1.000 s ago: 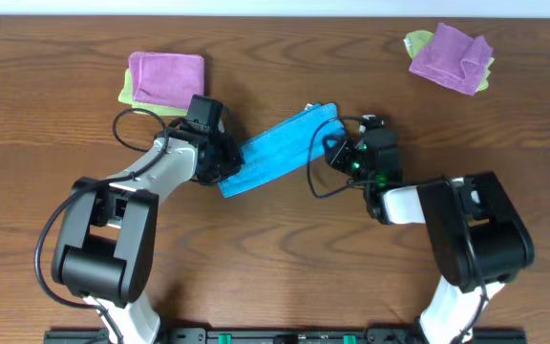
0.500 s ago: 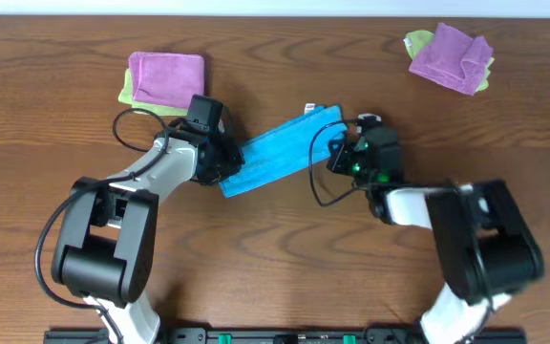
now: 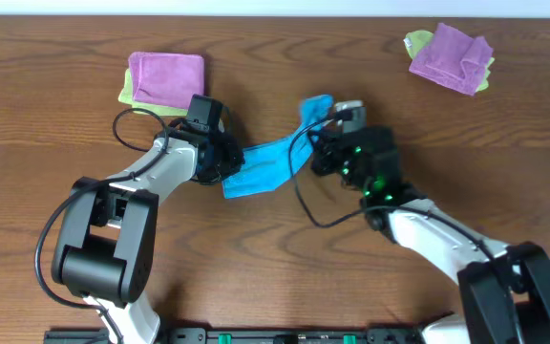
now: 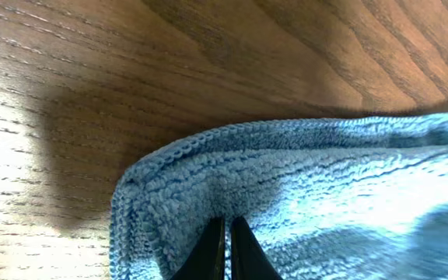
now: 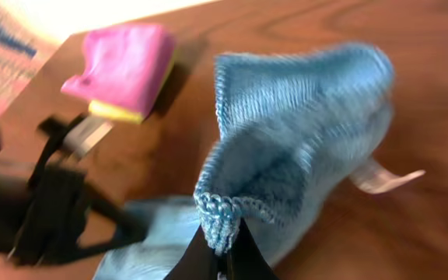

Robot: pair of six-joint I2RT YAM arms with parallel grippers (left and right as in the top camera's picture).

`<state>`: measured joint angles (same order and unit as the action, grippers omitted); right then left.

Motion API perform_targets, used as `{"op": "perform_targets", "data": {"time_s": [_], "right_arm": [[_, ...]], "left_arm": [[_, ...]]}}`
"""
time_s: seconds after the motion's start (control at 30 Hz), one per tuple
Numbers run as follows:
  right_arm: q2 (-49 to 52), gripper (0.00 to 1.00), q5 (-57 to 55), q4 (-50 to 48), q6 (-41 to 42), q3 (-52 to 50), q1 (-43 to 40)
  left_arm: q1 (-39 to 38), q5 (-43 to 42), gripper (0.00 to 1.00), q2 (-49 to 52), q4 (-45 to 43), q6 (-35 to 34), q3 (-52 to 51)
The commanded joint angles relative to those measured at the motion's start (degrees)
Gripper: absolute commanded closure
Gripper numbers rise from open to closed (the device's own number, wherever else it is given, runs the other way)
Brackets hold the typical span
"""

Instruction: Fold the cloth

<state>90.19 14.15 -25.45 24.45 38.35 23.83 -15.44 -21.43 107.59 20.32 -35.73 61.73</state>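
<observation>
Between the left claw (image 4: 225,233) and right claw (image 5: 222,237), both clamped on its corners, sags a seemingly limp, lightweight blue cloth (image 3: 261,167).

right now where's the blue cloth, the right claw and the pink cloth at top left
blue cloth (image 3: 261,167): overhead, flat middle part
right claw (image 5: 222,241): right wrist, between its fingertips
pink cloth (image 3: 165,75): overhead, centre of its top

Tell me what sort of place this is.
Probably a robotics lab bench set up for cloth-folding practice, not a home. A left arm and right arm stand at the edge of a wooden table, both gripping one blue cloth, with folded pink-and-green cloths set aside.
</observation>
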Motion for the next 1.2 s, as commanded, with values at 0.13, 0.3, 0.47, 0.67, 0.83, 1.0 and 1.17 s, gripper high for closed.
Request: {"op": "perform_targets", "data": {"time_s": [0.13, 0.3, 0.47, 0.67, 0.83, 1.0, 1.17], "right_arm": [[-0.63, 0.99, 0.42, 4.7, -4.85, 3.54, 5.92], [-0.46, 0.99, 0.42, 5.14, -5.01, 3.78, 7.48], [-0.26, 0.99, 0.26, 5.16, -5.01, 4.07, 9.33], [-0.17, 0.99, -0.22, 5.79, -5.01, 4.42, 10.38], [-0.17, 0.99, -0.68, 7.19, -5.9, 5.42, 10.45], [-0.02, 0.99, -0.87, 8.98, -7.65, 6.69, 11.13], [0.94, 0.99, -1.31, 9.84, -8.46, 8.31, 12.57]], "left_arm": [[0.11, 0.57, 0.94, 0.76, -0.07, 1.03, 0.7], [0.15, -0.07, 0.94, 0.72, -0.04, 1.51, 0.74], [0.2, -1.14, 0.94, 0.59, 0.07, 2.78, 0.81], [1.36, -1.03, 0.94, -2.23, 4.33, 5.95, 2.27], [2.75, 0.92, 0.94, -6.47, 6.05, 7.5, 2.62], [4.17, 2.62, 0.94, -8.02, 9.03, 9.09, 2.62], [4.26, 7.93, 0.94, -7.96, 13.79, 10.54, 2.58]]}}
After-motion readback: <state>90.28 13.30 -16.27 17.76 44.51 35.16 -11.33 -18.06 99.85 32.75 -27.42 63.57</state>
